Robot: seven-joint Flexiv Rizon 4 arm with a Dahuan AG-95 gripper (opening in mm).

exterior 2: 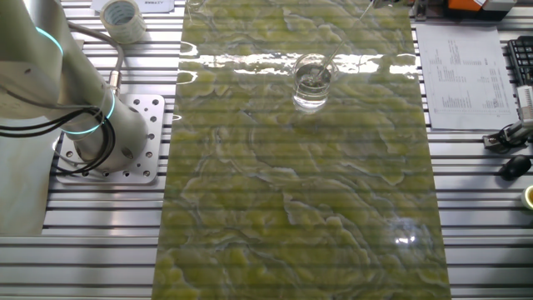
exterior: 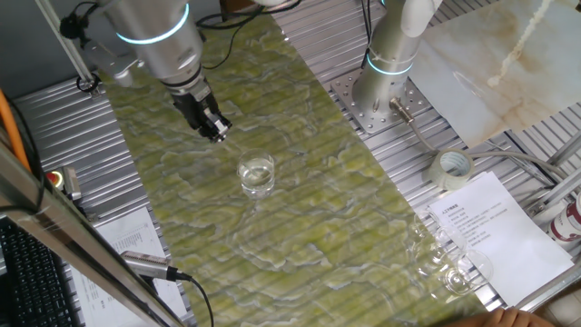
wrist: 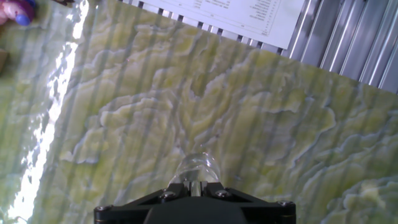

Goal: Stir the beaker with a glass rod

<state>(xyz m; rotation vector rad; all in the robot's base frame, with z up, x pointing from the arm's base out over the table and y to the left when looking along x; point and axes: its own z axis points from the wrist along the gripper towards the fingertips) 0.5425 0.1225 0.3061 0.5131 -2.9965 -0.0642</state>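
Glass beaker [exterior: 257, 174] sits apart from the jaws, seemingly clamped on the glass rod [exterior 2: 327, 64].

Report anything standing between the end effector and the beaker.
Nothing visible does. Only a bare strip of the green patterned mat separates the end effector from the beaker. The tape roll and the cluster of glass vessels sit well off to the side, outside that path.

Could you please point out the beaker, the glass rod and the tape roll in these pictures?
Beaker [exterior: 257, 175]: one fixed view, on its glass wall.
Glass rod [exterior 2: 326, 67]: the other fixed view, on the faint shaft leaning out of the beaker's mouth.
Tape roll [exterior: 452, 169]: one fixed view, on its ring.
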